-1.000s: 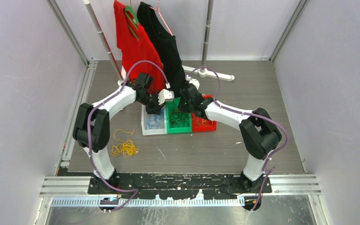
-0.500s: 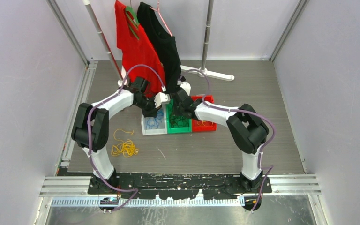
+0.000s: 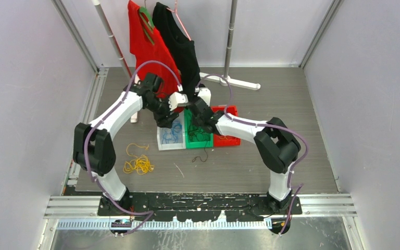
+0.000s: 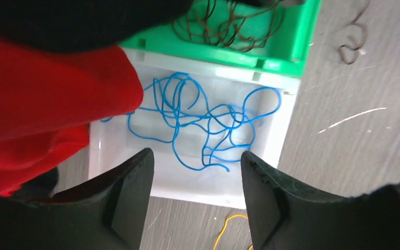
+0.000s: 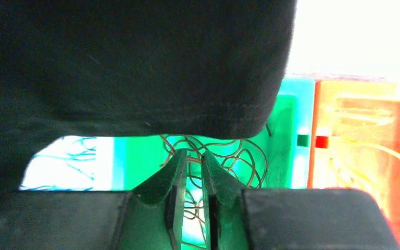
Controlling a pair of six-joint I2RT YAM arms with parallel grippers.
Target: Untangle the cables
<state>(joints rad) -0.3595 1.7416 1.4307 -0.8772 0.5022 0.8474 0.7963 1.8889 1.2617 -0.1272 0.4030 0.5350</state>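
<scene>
L claw (image 4: 195, 156): spread, empty, over blue cables (image 4: 198, 122) in white bin (image 4: 286, 109).
R claw (image 5: 189, 156): barely parted over dark cables (image 5: 229, 156).
Next (guess): yellow bunch (image 3: 138, 164) on tabletop (image 3: 302, 130), near-left of L claw; L arm (image 3: 120, 112) closer.

Left pincer (image 4: 196, 161) agape, right (image 5: 192, 155) perhaps ajar

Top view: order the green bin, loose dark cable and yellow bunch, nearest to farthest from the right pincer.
1. green bin, just below the right pincer.
2. loose dark cable, on table toward the bases.
3. yellow bunch, far left on table.
</scene>
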